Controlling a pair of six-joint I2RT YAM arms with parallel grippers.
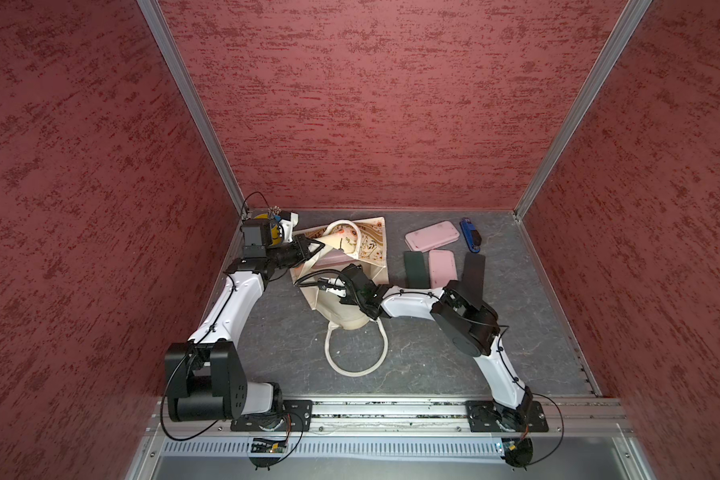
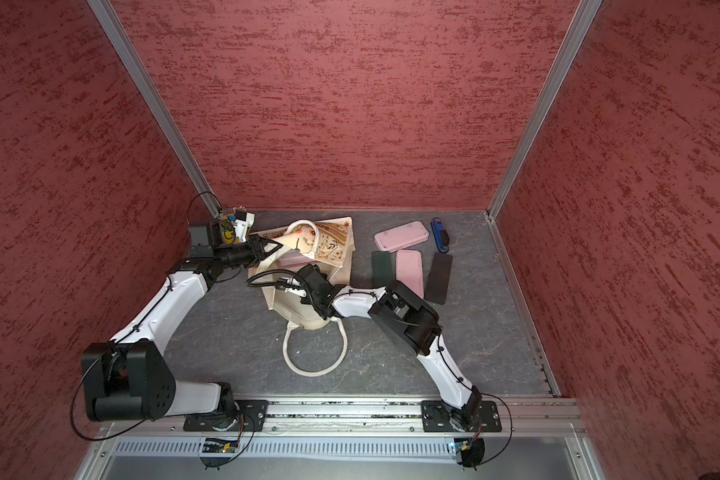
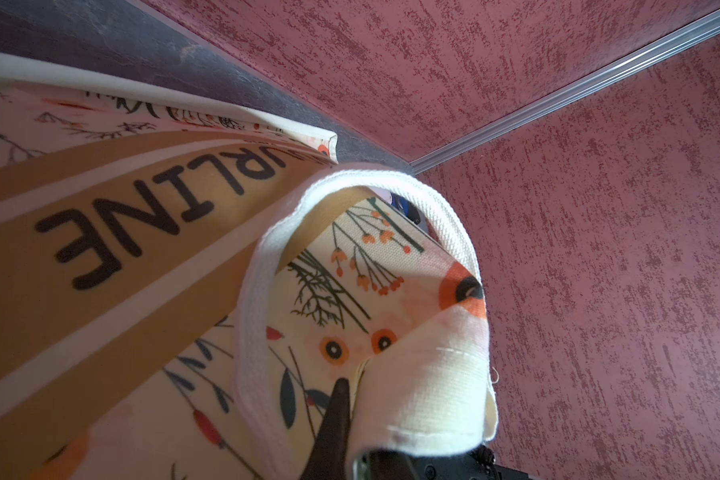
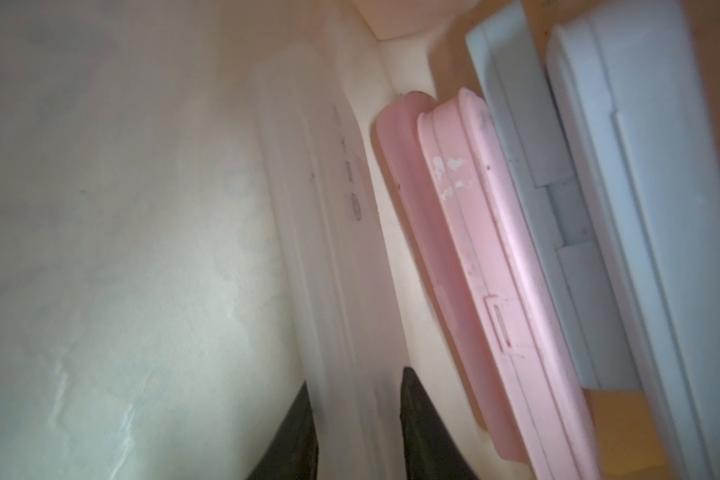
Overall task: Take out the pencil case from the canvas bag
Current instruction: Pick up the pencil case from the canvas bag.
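Nearest, low by the near edge: the left arm's black elbow, the biggest shape in a top view. Beyond it, left of centre on the table, the canvas bag, lying flat with the printed upper face peeled back. Left pincer closed on that cloth edge and lifted clear; best held high, for a gaping mouth. Inside, side by side: a grey-white case, a pink pencil case, a frosted pencil case. Right pincer deep in the bag, straddling the frosted one; impossible to tell whether squeezing. Probably wisest: clamp firmly on the end, draw straight back along the length, avoid snagging canvas or dragging the pink neighbour.
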